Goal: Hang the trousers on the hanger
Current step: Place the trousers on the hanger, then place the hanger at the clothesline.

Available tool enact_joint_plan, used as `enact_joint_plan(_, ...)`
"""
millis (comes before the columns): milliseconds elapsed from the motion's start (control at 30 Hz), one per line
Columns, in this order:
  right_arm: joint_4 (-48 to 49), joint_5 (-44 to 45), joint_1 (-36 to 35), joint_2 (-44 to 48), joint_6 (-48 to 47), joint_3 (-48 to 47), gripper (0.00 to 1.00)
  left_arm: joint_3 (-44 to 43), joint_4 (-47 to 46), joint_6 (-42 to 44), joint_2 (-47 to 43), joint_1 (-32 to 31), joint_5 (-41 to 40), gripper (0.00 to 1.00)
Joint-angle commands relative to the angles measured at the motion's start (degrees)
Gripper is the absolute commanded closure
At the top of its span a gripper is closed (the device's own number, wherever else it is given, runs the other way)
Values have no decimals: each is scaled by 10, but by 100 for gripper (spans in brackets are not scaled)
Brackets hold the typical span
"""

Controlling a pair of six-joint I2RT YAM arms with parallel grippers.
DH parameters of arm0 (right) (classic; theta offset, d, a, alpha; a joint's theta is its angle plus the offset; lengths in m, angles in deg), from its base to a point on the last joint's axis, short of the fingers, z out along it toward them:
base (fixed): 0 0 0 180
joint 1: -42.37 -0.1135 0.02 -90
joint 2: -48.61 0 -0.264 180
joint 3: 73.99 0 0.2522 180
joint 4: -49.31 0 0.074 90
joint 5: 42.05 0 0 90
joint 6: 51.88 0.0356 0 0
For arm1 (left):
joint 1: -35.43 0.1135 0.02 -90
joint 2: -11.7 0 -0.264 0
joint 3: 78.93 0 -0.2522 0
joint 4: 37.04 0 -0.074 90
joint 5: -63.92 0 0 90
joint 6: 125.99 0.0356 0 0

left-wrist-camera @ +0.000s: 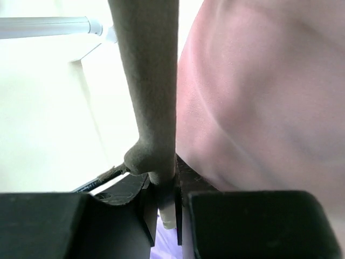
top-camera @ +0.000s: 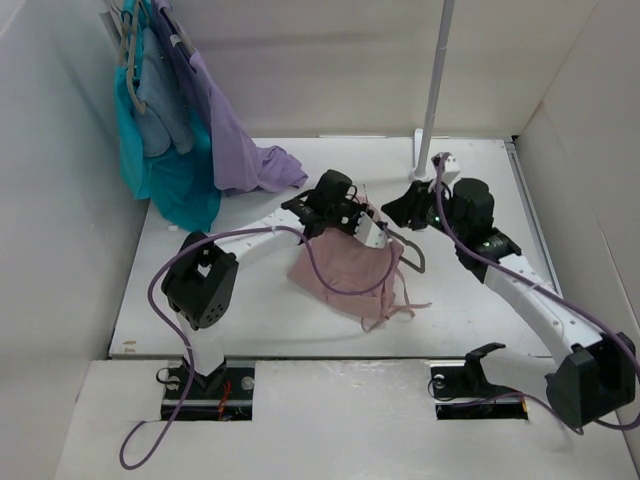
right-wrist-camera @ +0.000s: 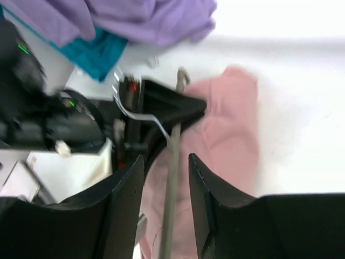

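Note:
The dusty-pink trousers (top-camera: 345, 272) lie bunched in the middle of the table, their drawstrings trailing to the right. The thin grey hanger (top-camera: 408, 255) lies over their right side. My left gripper (top-camera: 352, 222) is shut on the hanger; in the left wrist view the grey bar (left-wrist-camera: 148, 70) runs down into the closed jaws (left-wrist-camera: 165, 202), with pink fabric (left-wrist-camera: 259, 97) right beside it. My right gripper (top-camera: 412, 208) is open. In the right wrist view the hanger bar (right-wrist-camera: 173, 145) runs between its spread fingers (right-wrist-camera: 166, 162) untouched, above the trousers (right-wrist-camera: 229, 124).
A lilac garment (top-camera: 245, 150) and a teal garment (top-camera: 175, 185) hang on pale hangers at the back left, their ends resting on the table. A white pole (top-camera: 435, 80) stands at the back right. White walls close in on both sides.

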Motion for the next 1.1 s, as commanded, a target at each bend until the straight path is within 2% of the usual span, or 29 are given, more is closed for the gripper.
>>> enact_joint_plan(0,-30,70,-6,39,-22,-67,56,-20,16,6,-47,-8,15,100)
enact_joint_plan(133,-76,96,-28,34,-42,-128,53,-20,30,13,-53,-14,10,100)
enact_joint_plan(333,-110,130,-75,-28,-53,-176,48,-20,37,13,-53,-20,10,100)
enact_joint_plan(567,-153,179,-93,-83,-47,-209,49,-20,37,13,-59,-20,5,100)
enact_joint_plan(700,-158,173,-93,-94,-47,-221,52,-20,43,13,-59,-25,5,100)
enact_joint_plan(767,-163,165,-93,-107,-47,-221,60,-20,43,7,-59,-25,5,100)
enact_joint_plan(800,-163,157,-99,-116,-47,-226,68,-20,43,7,-59,-25,5,100)
enact_joint_plan(833,-163,157,-99,-116,-47,-226,83,-20,43,7,-59,-25,5,100)
enact_joint_plan(933,-145,123,-90,-121,-72,-212,100,-20,48,7,-64,-25,5,100)
enact_joint_plan(967,-135,103,-85,-108,-107,-206,100,-20,48,7,-64,-25,5,100)
enact_joint_plan(1067,-118,47,-58,-97,-124,-194,100,-20,53,7,-64,-25,5,100)
